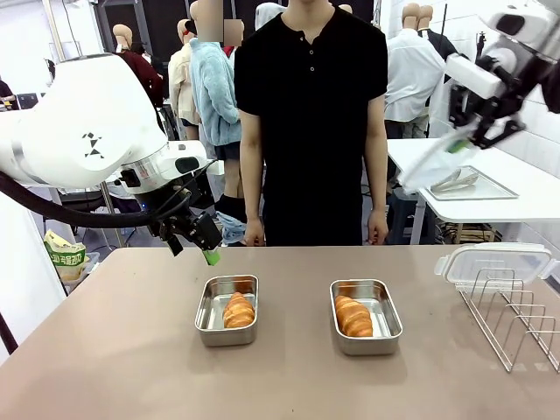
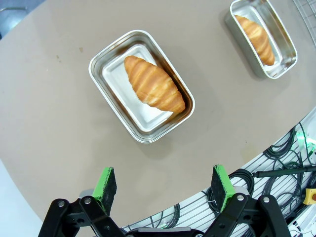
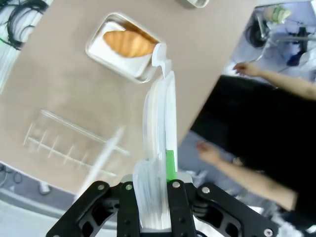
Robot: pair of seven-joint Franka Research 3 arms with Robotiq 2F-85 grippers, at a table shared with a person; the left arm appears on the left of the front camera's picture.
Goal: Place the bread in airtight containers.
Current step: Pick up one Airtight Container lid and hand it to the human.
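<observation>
One arm idles: L gripper (image 1: 192, 252) hovers near the left tin (image 1: 207, 337), jaws spread, empty, prob. parked clear. Left croissant (image 1: 238, 311) lies inside it; right croissant (image 1: 353, 317) in right tin (image 1: 394, 337), both uncovered. Spare lid (image 1: 494, 261) rests atop rack (image 1: 516, 324). R gripper (image 3: 154, 168), raised high, clamps a clear lid (image 3: 158, 113) edgewise, likely for capping.

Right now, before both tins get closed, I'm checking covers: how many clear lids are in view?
2. One lid rests on the wire rack at the table's right; the second lid is clamped edge-on in the right gripper, held above the table. None looks hidden.
</observation>
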